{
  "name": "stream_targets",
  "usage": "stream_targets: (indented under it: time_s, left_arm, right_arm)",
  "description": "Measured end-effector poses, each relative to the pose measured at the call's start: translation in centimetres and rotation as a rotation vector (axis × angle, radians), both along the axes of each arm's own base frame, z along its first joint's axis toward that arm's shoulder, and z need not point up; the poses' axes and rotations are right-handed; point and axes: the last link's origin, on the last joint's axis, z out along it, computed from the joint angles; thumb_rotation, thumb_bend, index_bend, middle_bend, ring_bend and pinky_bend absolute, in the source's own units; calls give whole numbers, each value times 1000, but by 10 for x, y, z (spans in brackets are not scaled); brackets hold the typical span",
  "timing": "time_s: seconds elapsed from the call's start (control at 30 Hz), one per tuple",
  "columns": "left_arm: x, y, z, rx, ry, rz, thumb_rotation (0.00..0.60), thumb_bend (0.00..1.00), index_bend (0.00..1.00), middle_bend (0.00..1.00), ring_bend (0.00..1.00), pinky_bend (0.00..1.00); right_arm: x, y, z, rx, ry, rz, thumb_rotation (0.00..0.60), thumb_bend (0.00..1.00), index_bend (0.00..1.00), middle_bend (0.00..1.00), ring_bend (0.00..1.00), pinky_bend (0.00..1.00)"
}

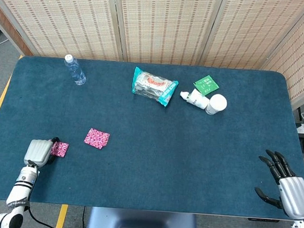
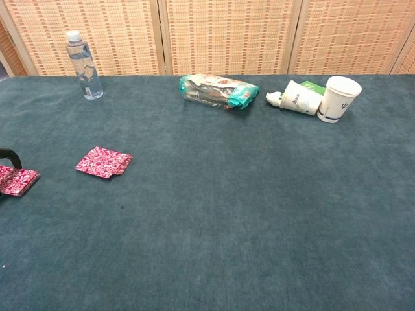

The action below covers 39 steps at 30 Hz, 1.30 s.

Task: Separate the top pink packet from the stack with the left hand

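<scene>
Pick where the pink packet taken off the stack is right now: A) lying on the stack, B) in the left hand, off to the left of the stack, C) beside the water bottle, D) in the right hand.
B: the left hand holds the pink packet clear of the stack, with bare table between them.

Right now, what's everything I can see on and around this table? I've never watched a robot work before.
Table: one, dark teal, filling the view.
Screen: woven tan panels, behind the table.
Water bottle: one, clear, far left.
Snack bag: one, teal and silver, far centre.
Green packet: one, far right.
White bottle: one, lying beside the cup.
Paper cup: one, white, far right.
Pink stack: one, left of centre.
Pink packet: one, held near the left edge.
Left hand: grey, holds the pink packet.
Right hand: grey and black, holds nothing, near right corner.
</scene>
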Motion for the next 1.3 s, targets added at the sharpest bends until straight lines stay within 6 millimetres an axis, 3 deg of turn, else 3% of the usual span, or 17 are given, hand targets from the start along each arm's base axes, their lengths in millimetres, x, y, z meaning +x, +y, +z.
stream_targets:
  time_s: [0.13,0.3,0.53,0.67,0.9,1.3]
  left_arm:
    - [2,-1,0,-5,-1,6,600,367,113,1000,1000,1000]
    - [6,-5,3,-15,1,12,600,362,80,1000,1000,1000]
    - [23,-11,10,-7,-37,-26,600,350,187,1000,1000,1000]
    - [45,-5,11,11,-63,-125,600,348,154,1000,1000,1000]
    - [83,16,-18,-24,-119,-206,600,346,102,1000,1000,1000]
    - [106,38,-52,-89,-67,-244,600,346,117,1000,1000,1000]
  right_arm:
    - [0,0,0,-1,-2,2,600,120,165,58,0,387]
    - [0,0,0,0,-3,1,600,120,165,58,0,386]
    - [0,0,0,-1,-5,-1,600,120,165,58,0,387]
    - [0,0,0,2,-2,0,600,120,165,58,0,386]
    - [0,0,2,-3,-13,0,600,120,165,58,0,386]
    - [0,0,3,0,-15,2,600,120,165,58,0,386]
